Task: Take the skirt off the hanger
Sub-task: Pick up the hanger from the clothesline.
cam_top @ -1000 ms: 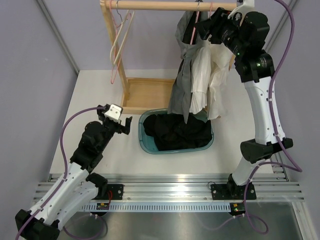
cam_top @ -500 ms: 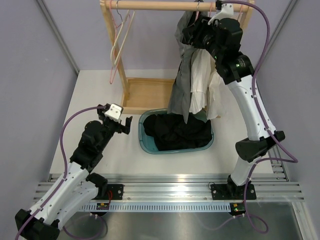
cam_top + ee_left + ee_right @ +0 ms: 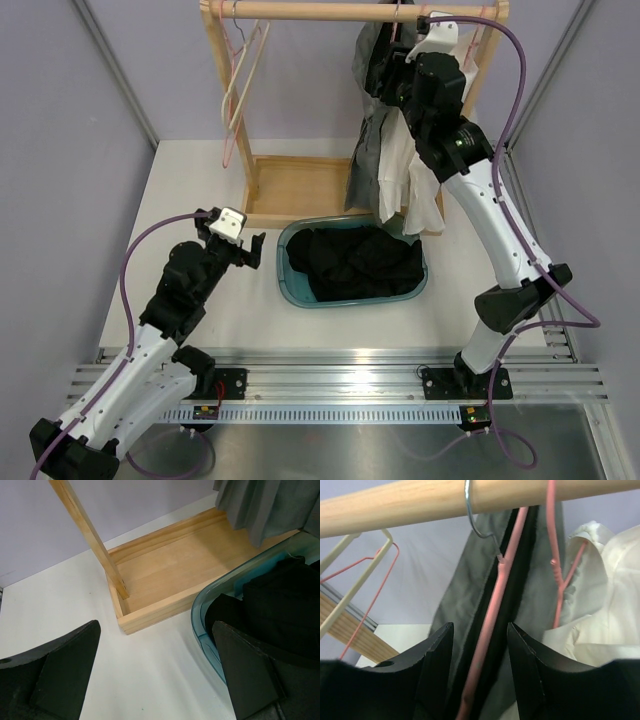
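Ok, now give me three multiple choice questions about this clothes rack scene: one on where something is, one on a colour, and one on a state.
1. Where is the grey skirt?
A) hanging from the wooden rail beside the white shirt
B) in the teal tub
C) flat on the table

2. What colour is the hanger carrying it?
A) blue
B) pink
C) black

3. How is the left gripper?
A) shut on black clothes
B) shut, empty
C) open, holding nothing

Answers:
1 A, the right wrist view shows it hung on the rail next to the shirt.
2 B, a pink arm runs down through the grey fabric.
3 C, its fingers stand wide apart with nothing held.
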`<state>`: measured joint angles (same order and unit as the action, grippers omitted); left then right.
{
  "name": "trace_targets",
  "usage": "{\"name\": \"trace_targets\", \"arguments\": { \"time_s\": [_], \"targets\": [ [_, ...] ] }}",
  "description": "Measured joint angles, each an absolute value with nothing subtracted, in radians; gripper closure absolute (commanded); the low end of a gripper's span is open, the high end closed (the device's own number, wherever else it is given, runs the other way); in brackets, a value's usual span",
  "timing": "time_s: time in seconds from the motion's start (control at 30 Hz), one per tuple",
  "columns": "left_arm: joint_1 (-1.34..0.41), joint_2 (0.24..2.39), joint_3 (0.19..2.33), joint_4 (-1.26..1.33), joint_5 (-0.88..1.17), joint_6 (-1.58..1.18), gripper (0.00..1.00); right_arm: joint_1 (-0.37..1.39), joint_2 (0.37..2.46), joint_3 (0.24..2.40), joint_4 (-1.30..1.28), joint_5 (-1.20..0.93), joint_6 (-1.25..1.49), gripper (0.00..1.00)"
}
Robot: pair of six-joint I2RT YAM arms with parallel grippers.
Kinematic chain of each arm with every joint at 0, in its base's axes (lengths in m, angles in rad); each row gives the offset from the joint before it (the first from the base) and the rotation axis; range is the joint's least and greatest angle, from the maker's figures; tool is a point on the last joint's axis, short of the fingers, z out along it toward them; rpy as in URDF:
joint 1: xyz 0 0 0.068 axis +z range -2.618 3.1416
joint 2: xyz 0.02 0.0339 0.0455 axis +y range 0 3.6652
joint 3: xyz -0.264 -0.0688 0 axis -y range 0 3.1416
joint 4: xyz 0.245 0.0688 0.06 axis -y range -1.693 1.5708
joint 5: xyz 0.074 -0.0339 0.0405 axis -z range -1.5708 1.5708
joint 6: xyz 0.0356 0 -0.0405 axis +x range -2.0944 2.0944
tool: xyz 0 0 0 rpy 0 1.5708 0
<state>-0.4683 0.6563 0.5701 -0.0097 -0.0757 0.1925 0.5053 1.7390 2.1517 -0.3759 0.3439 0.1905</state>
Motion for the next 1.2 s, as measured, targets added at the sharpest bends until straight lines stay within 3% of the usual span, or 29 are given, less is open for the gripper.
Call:
{"name": "trace_targets", "arguments": {
  "time_s": [0.53, 0.83, 1.1, 1.2],
  "targets": [
    [-0.475, 0.655, 0.57, -0.01, -0.075, 0.192, 0.01, 0.505, 1.696, 2.107, -0.364, 0.379, 0.152, 0.45],
    [-0.479, 0.649, 0.57, -0.01, -0.075, 0.192, 0.01, 0.479, 1.765, 2.128, -0.365, 0.376, 0.173, 0.53],
    [-0.48, 0.648, 0.57, -0.01, -0.075, 0.192, 0.01, 0.424, 1.825, 2.159, -0.38, 0.333, 0.215, 0.65],
    [-0.48, 0.648, 0.57, -0.01, -0.074, 0.192, 0.01, 0.422, 1.834, 2.17, -0.384, 0.323, 0.213, 0.78]
  ]
}}
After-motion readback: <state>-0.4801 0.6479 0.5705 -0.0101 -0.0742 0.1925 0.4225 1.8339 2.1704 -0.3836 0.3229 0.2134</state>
